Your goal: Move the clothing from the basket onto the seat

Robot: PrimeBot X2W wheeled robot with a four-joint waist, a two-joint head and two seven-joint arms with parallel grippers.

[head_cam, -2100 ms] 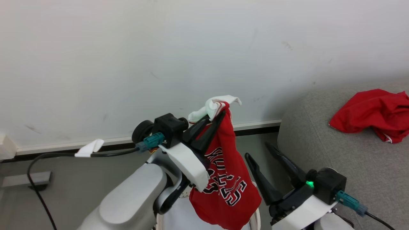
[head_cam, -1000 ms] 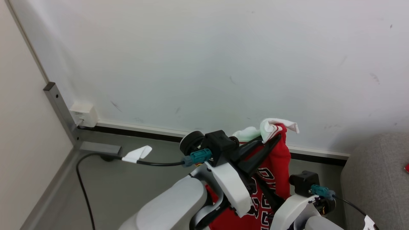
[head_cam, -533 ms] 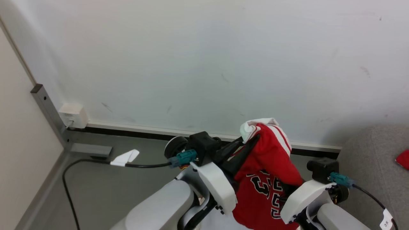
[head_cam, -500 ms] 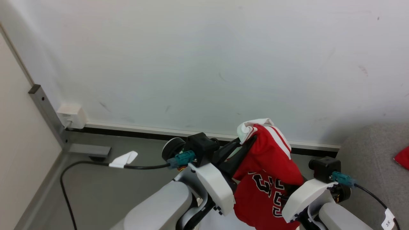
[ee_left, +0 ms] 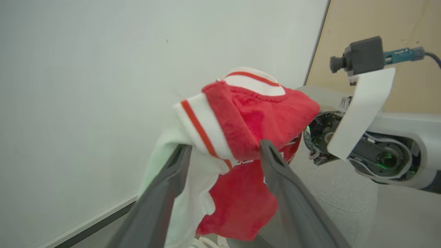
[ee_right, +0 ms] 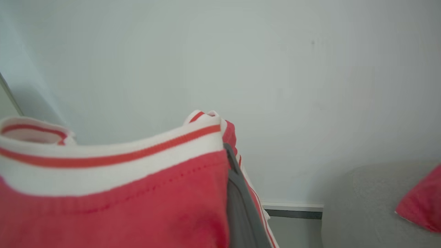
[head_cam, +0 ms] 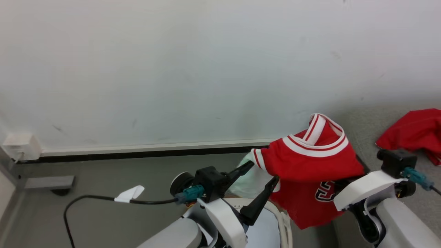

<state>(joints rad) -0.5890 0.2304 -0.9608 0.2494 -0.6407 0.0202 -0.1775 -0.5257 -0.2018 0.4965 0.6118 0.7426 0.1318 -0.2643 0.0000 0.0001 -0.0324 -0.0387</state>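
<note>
A red jersey (head_cam: 310, 162) with white trim and a black-and-white number hangs in the air, draped over my right gripper (ee_right: 225, 148), which is shut on it. In the head view the fabric hides that gripper's fingers. My left gripper (head_cam: 263, 171) stands open just left of the jersey. In the left wrist view the jersey (ee_left: 248, 113) and its white lining hang beyond the spread fingers (ee_left: 275, 165). The basket (head_cam: 284, 220) shows at the bottom edge, below both grippers. A second red garment (head_cam: 413, 131) lies on the grey seat (head_cam: 427, 179) at the right.
A white wall with a dark skirting strip (head_cam: 137, 153) runs behind. At the left a black cable with a white tag (head_cam: 129, 193) hangs from my left wrist's camera, and a socket box (head_cam: 20, 146) is on the wall. My right arm's wrist (head_cam: 365, 186) is beside the seat.
My left gripper has opened and let go of the jersey. The jersey has shifted right on my right gripper, toward the seat. The head camera has turned right.
</note>
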